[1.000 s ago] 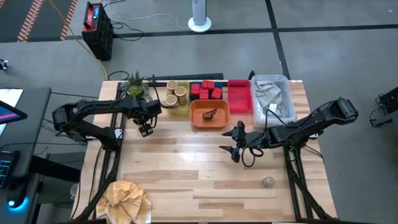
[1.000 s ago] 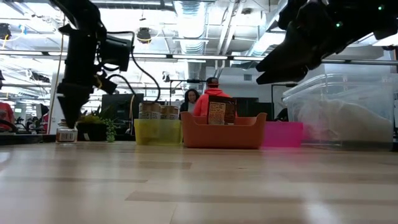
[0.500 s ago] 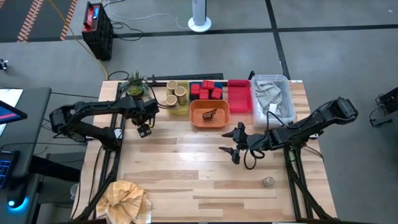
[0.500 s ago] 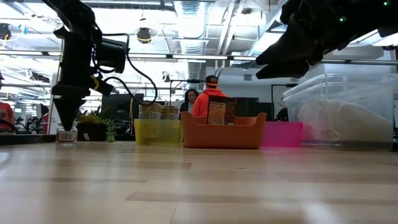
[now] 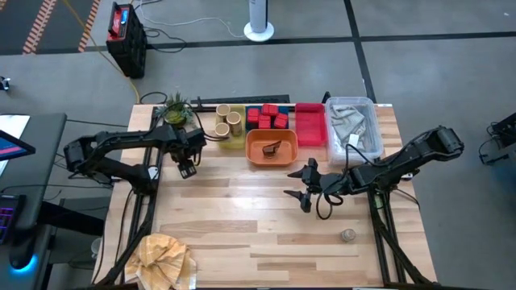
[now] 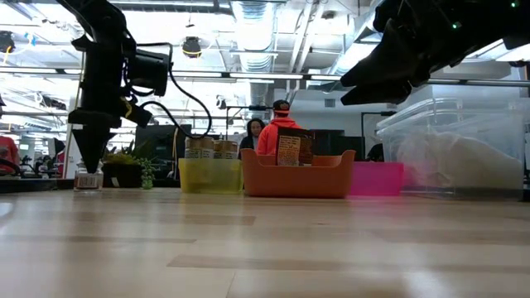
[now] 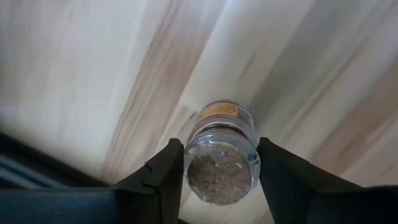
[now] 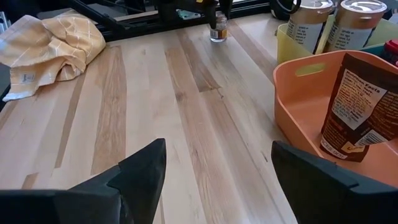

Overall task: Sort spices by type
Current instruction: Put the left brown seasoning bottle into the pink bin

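A tiny clear silver-topped shaker [image 7: 221,168] stands upright on the table near its left edge [image 6: 87,180]. My left gripper [image 5: 187,168] points down over it and is closing on it [image 6: 87,165]. A second shaker [image 5: 347,235] stands alone near the table's near right. Tan jars [image 5: 228,122] sit in a yellow tray and red tins [image 5: 268,118] in the tray beside it. A dark brown piece [image 5: 272,147] rests in the orange tray [image 5: 256,155]. My right gripper [image 5: 299,187] hovers open near the table's middle, touching nothing. My left gripper is closing on the shaker's top part [image 7: 194,144] with its two fingers [image 7: 165,177], one on each side. The fingers come from above, pointing down. The shaker stays upright with its base on the table.
A pink tray [image 5: 310,126] and a clear bin [image 5: 353,105] holding grey cloth stand at the far right. A green spiky plant [image 5: 173,108] sits at the far left corner. A crumpled yellow cloth [image 5: 165,256] lies at the near left. Bare wood spans the middle.
My left arm has shifted a little toward the table's left edge and now stands straighter over the shaker. The shaker has stayed where it was on the table.
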You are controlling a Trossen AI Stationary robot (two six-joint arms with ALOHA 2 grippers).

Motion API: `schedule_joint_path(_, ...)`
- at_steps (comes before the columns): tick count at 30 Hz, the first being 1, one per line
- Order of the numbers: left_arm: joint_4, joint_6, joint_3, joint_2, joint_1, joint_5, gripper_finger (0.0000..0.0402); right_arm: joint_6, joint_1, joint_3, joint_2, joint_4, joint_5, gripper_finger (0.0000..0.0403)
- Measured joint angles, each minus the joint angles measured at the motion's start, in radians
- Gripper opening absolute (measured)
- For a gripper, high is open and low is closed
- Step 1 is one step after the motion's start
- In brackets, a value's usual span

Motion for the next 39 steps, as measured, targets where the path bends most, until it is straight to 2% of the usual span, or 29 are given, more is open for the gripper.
schedule_joint_path(10, 0.118, 0.029, 0.039, 0.003, -0.127, 0.078, 0.0164, 0.000, -0.008, 0.000, 0.000, 0.003, 0.000, 0.0315)
schedule_joint_path(17, 0.164, 0.013, 0.158, 0.002, -0.204, 0.084, 0.0147, 0.001, -0.008, 0.000, 0.000, -0.005, 0.000, 0.0315)
schedule_joint_path(21, 0.185, 0.001, 0.245, 0.041, -0.227, 0.086, 0.0142, 0.070, -0.013, 0.015, -0.025, -0.139, -0.001, 0.0315)
schedule_joint_path(25, 0.204, 0.013, 0.336, 0.146, -0.260, 0.121, 0.0142, 0.166, -0.013, 0.051, -0.047, -0.333, 0.000, 0.0315)
schedule_joint_path(31, 0.221, 0.105, 0.520, 0.400, -0.329, 0.174, 0.0143, 0.238, -0.013, 0.091, -0.047, -0.467, -0.001, 0.0315)
schedule_joint_path(34, 0.225, 0.163, 0.631, 0.521, -0.357, 0.176, 0.0144, 0.288, -0.013, 0.107, -0.047, -0.552, -0.001, 0.0315)
schedule_joint_path(39, 0.224, 0.238, 0.817, 0.679, -0.376, 0.176, 0.0145, 0.322, -0.011, 0.108, -0.047, -0.602, -0.001, 0.0315)
